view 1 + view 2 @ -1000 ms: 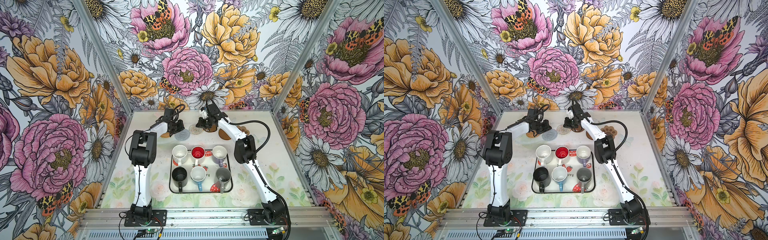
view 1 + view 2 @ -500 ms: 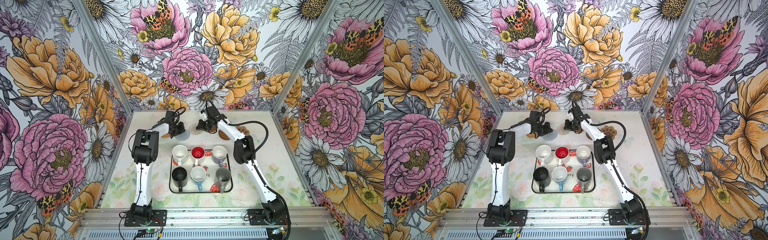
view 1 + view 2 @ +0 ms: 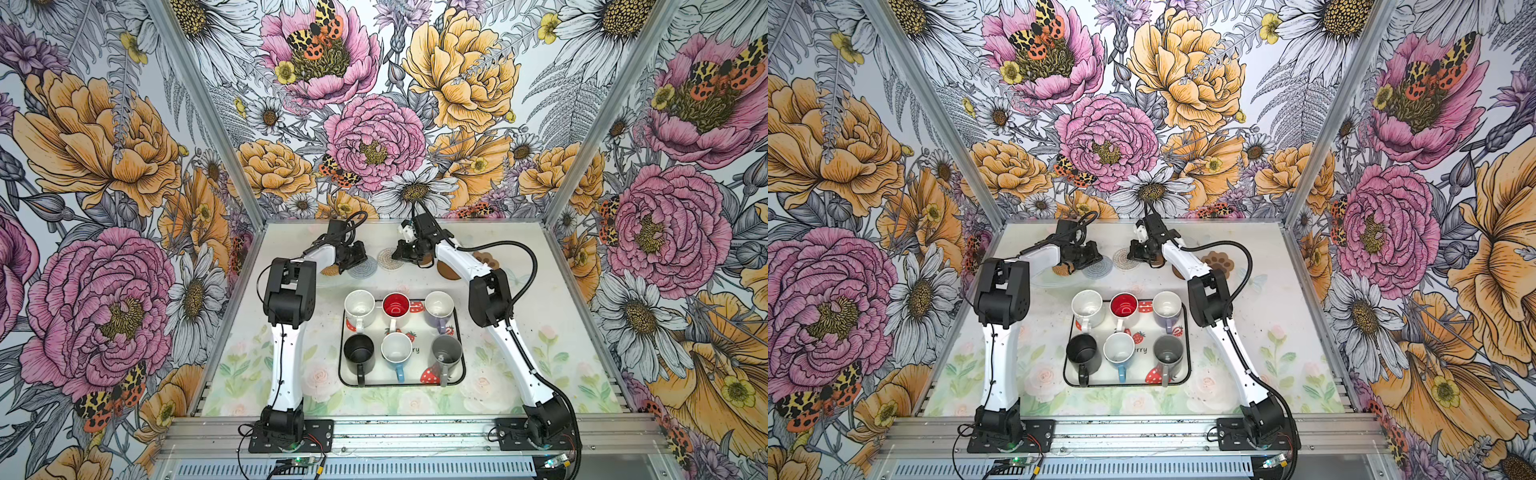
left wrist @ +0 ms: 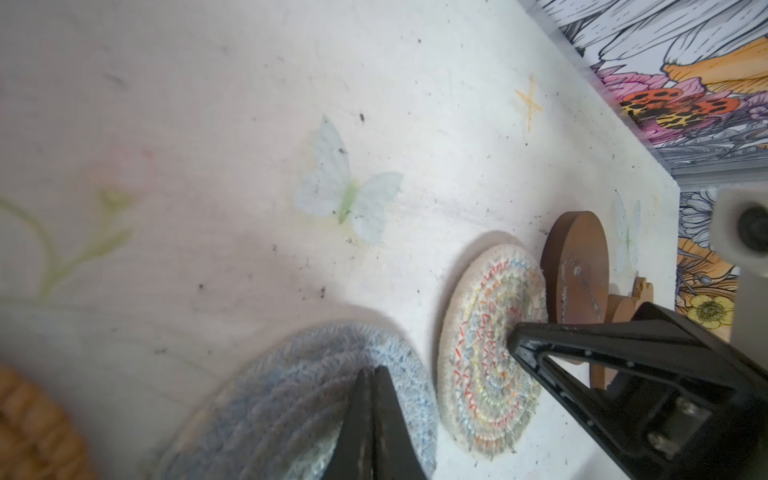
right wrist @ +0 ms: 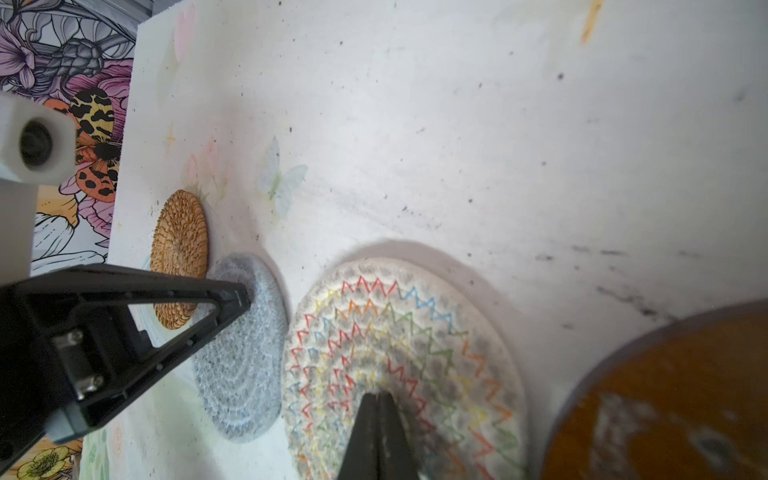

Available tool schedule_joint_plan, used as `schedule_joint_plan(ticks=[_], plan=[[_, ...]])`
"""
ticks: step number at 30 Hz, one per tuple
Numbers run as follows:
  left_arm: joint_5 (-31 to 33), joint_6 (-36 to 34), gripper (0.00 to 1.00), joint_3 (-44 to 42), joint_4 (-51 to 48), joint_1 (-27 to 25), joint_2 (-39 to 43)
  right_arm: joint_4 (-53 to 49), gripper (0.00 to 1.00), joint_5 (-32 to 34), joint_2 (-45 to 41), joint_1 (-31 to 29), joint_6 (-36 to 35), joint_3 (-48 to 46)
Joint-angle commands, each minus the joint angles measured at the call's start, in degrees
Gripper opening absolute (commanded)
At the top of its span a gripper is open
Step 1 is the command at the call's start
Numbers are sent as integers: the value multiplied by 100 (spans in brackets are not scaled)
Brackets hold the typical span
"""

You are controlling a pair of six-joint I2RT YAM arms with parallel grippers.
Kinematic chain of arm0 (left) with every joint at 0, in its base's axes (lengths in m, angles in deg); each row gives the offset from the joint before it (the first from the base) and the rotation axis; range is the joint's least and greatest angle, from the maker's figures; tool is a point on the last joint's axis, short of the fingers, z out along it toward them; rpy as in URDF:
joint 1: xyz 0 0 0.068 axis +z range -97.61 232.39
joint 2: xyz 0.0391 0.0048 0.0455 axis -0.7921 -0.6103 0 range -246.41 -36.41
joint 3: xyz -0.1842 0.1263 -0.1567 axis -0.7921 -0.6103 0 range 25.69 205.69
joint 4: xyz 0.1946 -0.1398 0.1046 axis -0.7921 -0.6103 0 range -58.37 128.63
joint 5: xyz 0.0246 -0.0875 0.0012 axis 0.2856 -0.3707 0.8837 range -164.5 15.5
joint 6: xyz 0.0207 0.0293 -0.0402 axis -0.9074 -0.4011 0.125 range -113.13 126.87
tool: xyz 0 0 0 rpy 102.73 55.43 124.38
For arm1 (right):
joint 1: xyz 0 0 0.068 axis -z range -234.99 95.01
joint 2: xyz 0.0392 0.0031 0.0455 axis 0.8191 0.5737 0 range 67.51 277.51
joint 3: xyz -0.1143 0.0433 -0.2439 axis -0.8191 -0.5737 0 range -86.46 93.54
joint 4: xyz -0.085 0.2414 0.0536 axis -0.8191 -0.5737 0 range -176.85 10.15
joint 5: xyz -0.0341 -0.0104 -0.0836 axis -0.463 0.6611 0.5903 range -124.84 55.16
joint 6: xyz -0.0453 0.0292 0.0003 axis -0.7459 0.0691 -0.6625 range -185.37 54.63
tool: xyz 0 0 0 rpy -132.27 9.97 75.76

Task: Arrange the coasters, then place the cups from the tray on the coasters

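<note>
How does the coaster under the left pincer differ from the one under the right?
Under the left pincer, the bluish coaster is plain; under the right pincer, the cream coaster has rainbow zigzags. The bluish coaster neighbours the rattan coaster; the cream coaster, a brown disc. Both round, coiled, flat.

Floral mural walls [image 3: 374,137], pale speckled tabletop [image 3: 557,299], seemingly even light

My left arm [image 3: 285,361] and right arm [image 3: 515,349] are white with black joints. Mid-frame in a top view, the tray [image 3: 413,376] is white, black-rimmed, with red strawberry prints. It holds a white cup [image 3: 360,305], red-lined cup [image 3: 395,304], lavender cup [image 3: 439,305], black cup [image 3: 358,351], light blue cup [image 3: 397,353] and grey cup [image 3: 446,351]. There is a tan rattan coaster [image 5: 178,257], a speckled blue-grey coaster [image 4: 291,399], a cream coaster [image 5: 399,365] with rainbow zigzags, and a brown disc [image 4: 577,266].
</note>
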Motion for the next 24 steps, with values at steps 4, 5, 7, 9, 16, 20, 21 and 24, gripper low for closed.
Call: schedule_joint_plan(ticks=[4, 5, 7, 9, 16, 20, 21, 24], plan=[[225, 46, 0, 49, -77, 117, -201, -497, 0, 182, -186, -123, -103, -518], [220, 45, 0, 50, -67, 113, -191, -505, 0, 166, -215, -145, -120, -561], [190, 54, 0, 51, -76, 117, -187, -514, 0, 140, -257, -180, -128, -620], [180, 47, 0, 41, -76, 108, -164, -532, 0, 91, -287, -211, -130, -655], [180, 33, 0, 4, -72, 108, -96, -591, 0, 200, -419, -273, -178, -765], [188, 31, 0, -14, -65, 104, -52, -626, 0, 307, -537, -273, -234, -905], [196, 29, 0, -10, -68, 107, -44, -637, 0, 331, -564, -273, -244, -955], [194, 29, 0, -23, -69, 104, -15, -646, 0, 333, -596, -273, -279, -1008]])
